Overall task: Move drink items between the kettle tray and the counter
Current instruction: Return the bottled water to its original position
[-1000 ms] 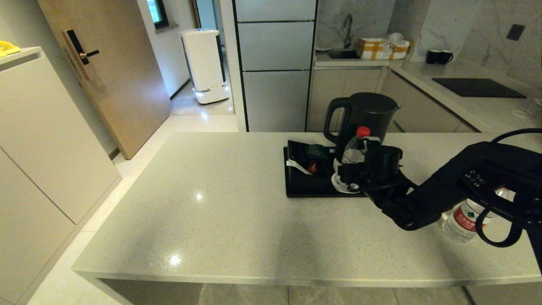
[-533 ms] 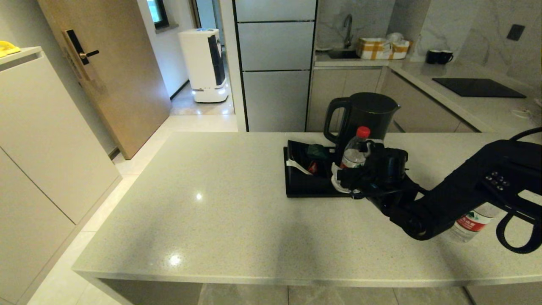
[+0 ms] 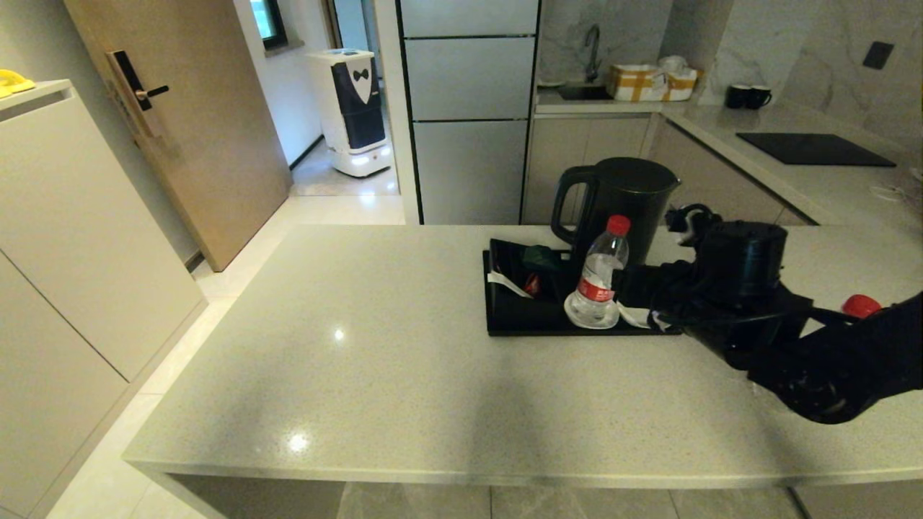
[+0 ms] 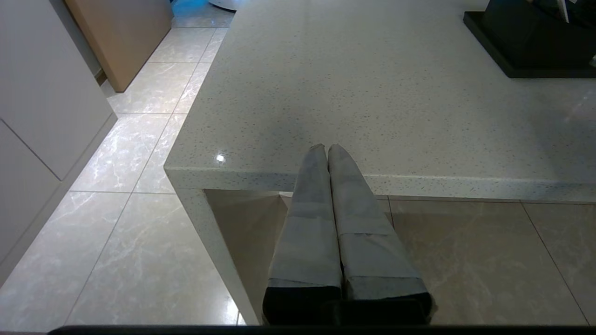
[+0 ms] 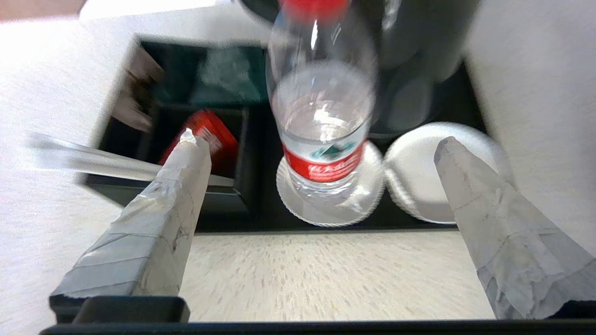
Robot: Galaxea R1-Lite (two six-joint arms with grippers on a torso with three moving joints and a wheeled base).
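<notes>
Bottle stands upright on a coaster in the tray; only the wrist view shows the right gripper spread, empty.

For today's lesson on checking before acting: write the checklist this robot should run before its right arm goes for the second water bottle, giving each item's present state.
1. Bottle on the tray stands upright on a white coaster: ok.
2. Right gripper is open and holds nothing, its fingers clear of that bottle: ok.
3. Neighbouring coaster on the kettle tray is bare, ready for a second bottle: ok.
4. Second bottle can be located: only its red cap shows behind the right arm; whether it is upright: cannot tell.
5. Kettle stands directly behind the coasters, little room there: not ok.
6. Left gripper is shut, off the counter's edge, out of the way: ok.
</notes>
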